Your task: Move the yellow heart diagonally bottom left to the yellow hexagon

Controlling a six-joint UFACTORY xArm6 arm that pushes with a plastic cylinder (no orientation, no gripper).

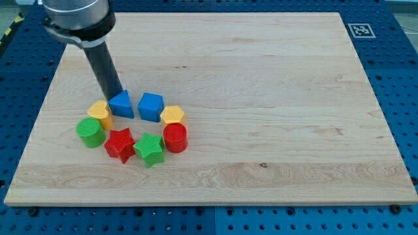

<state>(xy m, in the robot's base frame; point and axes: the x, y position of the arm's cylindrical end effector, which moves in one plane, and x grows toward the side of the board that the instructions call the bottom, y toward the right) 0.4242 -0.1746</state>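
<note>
Since the arm is carrying no pincer at all, only a dark rod, nothing is being pinched or held; my tip (119, 93) is resting on the bench (274, 78) in the left part of the frame. It is sitting just above the blue triangle (121, 104), touching its upper edge or very nearly so; I cannot tell which.

Going outward, the blue cube (151, 106) is lying just right of the triangle with a slim gap between them. The yellow heart (99, 112) is sitting just lower left of the triangle, close against it and apart from my tip. The yellow hexagon (173, 115) is lying on the far side of the cube, at its lower right. I am judging which yellow block is which from soft outlines, so that reading is uncertain.

Below these, the green cylinder (90, 132) is sitting under the heart, the red star (120, 143) and green star (149, 149) are lying side by side and touching, and the red cylinder (175, 138) is standing directly below the hexagon, touching it.

As for progress, the task is looking not yet done. The heart is lying left of the hexagon at about the same height, not lower left of it. My tip is not touching the heart either. The spot lower left of the hexagon is being taken up by the green star, so the push is likely to crowd the stars.
</note>
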